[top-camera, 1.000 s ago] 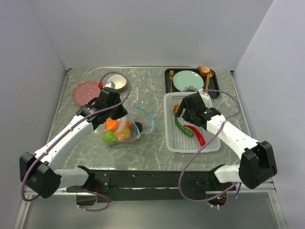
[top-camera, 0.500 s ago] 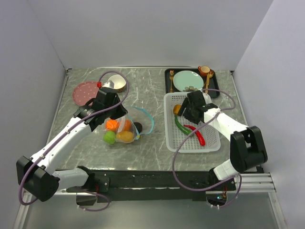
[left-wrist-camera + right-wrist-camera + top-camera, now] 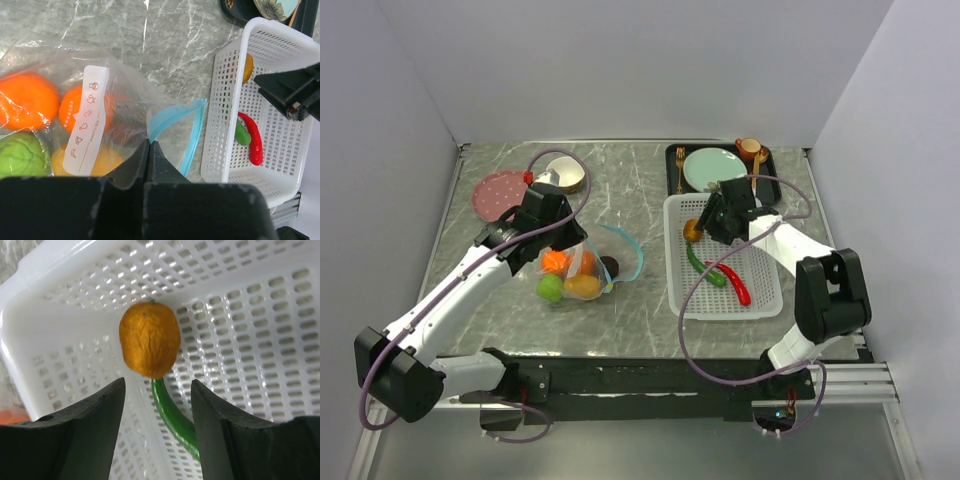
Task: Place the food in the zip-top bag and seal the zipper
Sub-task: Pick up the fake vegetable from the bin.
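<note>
- Near table's [image 3: 650, 180] middle, pinching bag [image 3: 125, 80] edge beside zipper [image 3: 194, 131] with clenched left jaws.
- Toward table's right edge, facing yellow-brown fruit [image 3: 149, 345] in basket [image 3: 45, 330], right jaws closing.

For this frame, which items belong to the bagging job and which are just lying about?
Job: bag, zipper, oranges and apple inside it; oval fruit, pepper and chili in the basket.
Lying about: pink plate, bowl, tray, teal plate, cup, fork, spoon.
</note>
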`<state>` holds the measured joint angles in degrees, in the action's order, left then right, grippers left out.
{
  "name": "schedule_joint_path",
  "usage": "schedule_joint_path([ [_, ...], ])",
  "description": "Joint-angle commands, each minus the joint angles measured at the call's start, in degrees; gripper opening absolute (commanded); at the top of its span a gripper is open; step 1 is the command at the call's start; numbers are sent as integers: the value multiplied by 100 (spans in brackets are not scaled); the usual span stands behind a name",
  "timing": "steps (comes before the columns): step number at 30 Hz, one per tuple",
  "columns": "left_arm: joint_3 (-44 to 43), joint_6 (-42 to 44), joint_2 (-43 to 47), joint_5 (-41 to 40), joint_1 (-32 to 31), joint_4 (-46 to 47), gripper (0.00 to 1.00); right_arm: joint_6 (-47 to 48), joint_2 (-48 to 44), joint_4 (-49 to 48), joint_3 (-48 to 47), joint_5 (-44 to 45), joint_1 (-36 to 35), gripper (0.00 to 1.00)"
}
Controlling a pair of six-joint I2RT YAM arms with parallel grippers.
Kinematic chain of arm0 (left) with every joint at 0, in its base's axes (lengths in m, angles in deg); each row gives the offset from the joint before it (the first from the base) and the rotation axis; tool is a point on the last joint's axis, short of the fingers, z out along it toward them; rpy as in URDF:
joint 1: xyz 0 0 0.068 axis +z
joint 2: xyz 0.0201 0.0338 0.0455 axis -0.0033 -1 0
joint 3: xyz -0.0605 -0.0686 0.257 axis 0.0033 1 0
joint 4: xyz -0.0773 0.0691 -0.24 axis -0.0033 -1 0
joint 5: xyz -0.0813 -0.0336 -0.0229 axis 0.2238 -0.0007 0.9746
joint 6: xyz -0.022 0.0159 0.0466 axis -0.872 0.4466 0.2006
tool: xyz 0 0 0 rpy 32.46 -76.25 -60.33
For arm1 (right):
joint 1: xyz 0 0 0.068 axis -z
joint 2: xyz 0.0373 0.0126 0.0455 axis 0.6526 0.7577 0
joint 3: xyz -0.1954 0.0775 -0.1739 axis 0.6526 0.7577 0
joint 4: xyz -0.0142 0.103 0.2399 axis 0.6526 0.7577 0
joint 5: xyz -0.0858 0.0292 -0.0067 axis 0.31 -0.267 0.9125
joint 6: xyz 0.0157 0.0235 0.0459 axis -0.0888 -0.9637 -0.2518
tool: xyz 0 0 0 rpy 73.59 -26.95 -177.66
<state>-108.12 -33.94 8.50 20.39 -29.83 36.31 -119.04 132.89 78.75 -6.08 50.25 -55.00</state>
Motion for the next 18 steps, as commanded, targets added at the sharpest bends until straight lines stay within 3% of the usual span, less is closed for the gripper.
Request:
schedule_joint_path([
  [1, -186, 110, 178, -134, 14, 7, 1, 155, 365, -247, -283, -298, 99, 62],
  [10, -160, 57, 152, -55, 14, 42, 1, 233, 375, -256, -345, -334, 161, 61],
  [18, -72, 5, 204, 24, 14, 130, 1, 270, -222, 603, -108, -131, 204, 61],
])
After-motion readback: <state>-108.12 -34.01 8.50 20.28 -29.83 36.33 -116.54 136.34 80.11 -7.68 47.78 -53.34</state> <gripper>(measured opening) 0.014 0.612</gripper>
